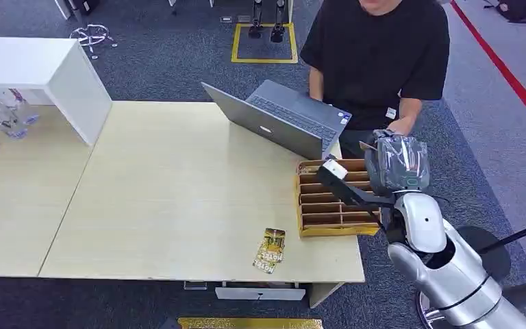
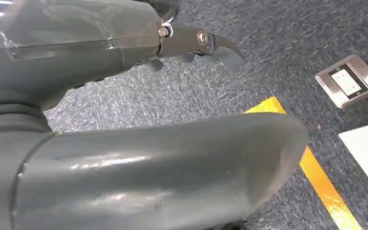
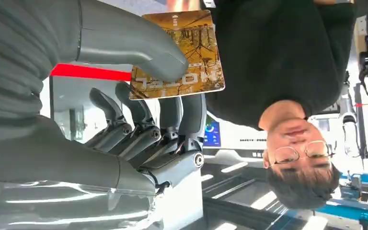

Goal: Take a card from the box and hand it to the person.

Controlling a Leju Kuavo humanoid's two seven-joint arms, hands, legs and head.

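So the right hand [image 3: 139, 115] has the hotel card [image 3: 179, 55] pinched between thumb and fingers, raised just past the far end of the card box [image 1: 333, 199] and facing the person [image 1: 383, 55]. Risk as I see it: the thumb only reaches to about the middle of the card, so it could pivot or slip out if the person tugs at an angle, or drop if the fingers let go early. One of the person's hands is hidden behind the laptop [image 1: 281, 123], but the other is reaching out to the card. Another card [image 1: 270, 250] lies on the table near the box. The left hand [image 2: 124, 158] is hanging over carpet; its fingers look loose with nothing in them, though it's partly cut off.
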